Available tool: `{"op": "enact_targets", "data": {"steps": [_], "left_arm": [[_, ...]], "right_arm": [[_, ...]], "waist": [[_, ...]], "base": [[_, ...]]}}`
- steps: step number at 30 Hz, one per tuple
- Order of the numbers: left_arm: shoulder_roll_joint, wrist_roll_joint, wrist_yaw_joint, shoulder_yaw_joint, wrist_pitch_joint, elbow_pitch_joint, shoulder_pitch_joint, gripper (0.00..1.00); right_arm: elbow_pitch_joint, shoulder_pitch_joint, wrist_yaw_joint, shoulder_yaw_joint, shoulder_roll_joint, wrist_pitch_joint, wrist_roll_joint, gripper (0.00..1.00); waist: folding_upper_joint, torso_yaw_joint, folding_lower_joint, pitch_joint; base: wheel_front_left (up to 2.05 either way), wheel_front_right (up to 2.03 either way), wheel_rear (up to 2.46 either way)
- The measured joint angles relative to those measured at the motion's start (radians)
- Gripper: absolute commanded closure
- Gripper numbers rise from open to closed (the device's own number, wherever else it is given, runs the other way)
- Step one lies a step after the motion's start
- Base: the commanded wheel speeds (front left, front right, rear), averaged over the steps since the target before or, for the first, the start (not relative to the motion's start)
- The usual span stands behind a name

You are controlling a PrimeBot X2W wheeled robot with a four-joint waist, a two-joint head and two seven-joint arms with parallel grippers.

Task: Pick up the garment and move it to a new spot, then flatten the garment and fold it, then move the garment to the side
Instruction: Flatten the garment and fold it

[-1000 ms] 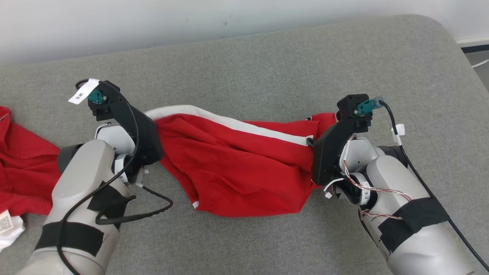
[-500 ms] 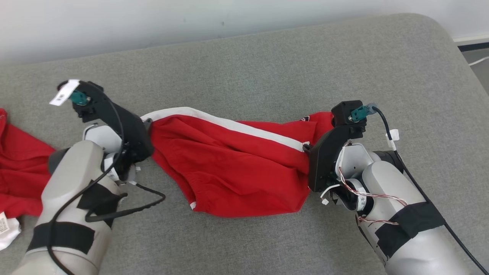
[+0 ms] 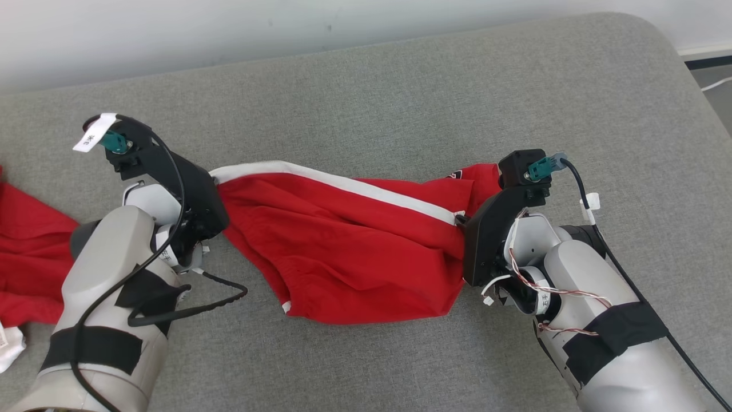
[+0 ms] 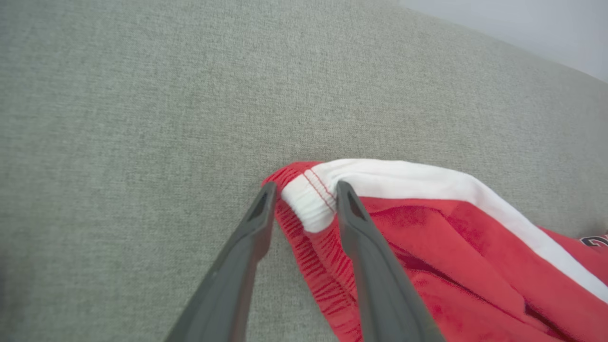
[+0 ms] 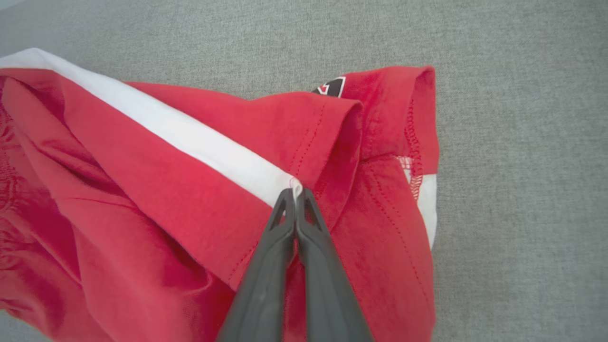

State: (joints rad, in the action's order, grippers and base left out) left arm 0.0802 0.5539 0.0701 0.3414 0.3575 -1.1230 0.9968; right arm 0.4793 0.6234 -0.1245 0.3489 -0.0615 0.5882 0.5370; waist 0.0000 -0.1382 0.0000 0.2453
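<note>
On the grey padded surface, red shorts lie stretched out between the two arms, rumpled, with the white side stripe along the far edge. At the waistband end, the left gripper has its fingers apart, and the elastic corner sits between them. At the leg end, the right gripper has its fingers together, clamped on the hem where the stripe ends. Another red cloth lies far left, apart from the shorts.

cloth garment, rough gry fabric pad
</note>
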Motion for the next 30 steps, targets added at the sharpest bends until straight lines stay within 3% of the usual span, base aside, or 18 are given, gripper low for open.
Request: {"op": "enact_targets", "data": {"steps": [2, 3, 14, 23, 25, 30], "left_arm": [[-0.002, 0.000, 0.000, 0.001, 0.003, -0.003, 0.000, 0.80], [-0.003, 0.000, 0.000, 0.002, 0.003, -0.005, 0.000, 1.00], [-0.014, 0.011, -0.018, -0.004, -0.027, -0.006, 0.020, 1.00], [-0.020, 0.025, -0.028, -0.039, -0.244, 0.100, 0.103, 1.00], [-0.021, 0.023, -0.053, -0.046, -0.346, 0.154, 0.143, 1.00], [-0.038, 0.024, -0.095, -0.037, -0.396, 0.176, 0.137, 1.00]], "right_arm": [[0.001, 0.001, 0.000, -0.001, 0.000, 0.000, 0.000, 1.00], [0.002, 0.001, 0.000, -0.001, 0.000, 0.000, 0.000, 1.00], [0.000, 0.012, 0.000, -0.028, 0.000, -0.043, 0.023, 1.00], [-0.066, 0.144, 0.000, -0.127, 0.000, -0.220, 0.030, 1.00], [-0.096, 0.172, 0.000, -0.153, -0.002, -0.285, 0.017, 1.00], [-0.170, 0.159, 0.015, -0.178, -0.028, -0.346, 0.023, 1.00]], "waist": [[0.0000, 0.001, 0.0000, 0.002], [0.0000, 0.001, 0.0000, 0.002], [0.0001, 0.012, 0.0000, -0.004], [0.0000, 0.022, 0.0000, -0.050], [0.0000, 0.022, 0.0000, -0.073], [0.0000, 0.023, 0.0000, -0.120]], "base": [[0.00, 0.00, 0.00], [0.00, 0.00, 0.00], [0.00, 0.00, 0.00], [0.00, 0.00, 0.00], [0.00, 0.00, 0.00], [0.00, 0.00, 0.00]]}}
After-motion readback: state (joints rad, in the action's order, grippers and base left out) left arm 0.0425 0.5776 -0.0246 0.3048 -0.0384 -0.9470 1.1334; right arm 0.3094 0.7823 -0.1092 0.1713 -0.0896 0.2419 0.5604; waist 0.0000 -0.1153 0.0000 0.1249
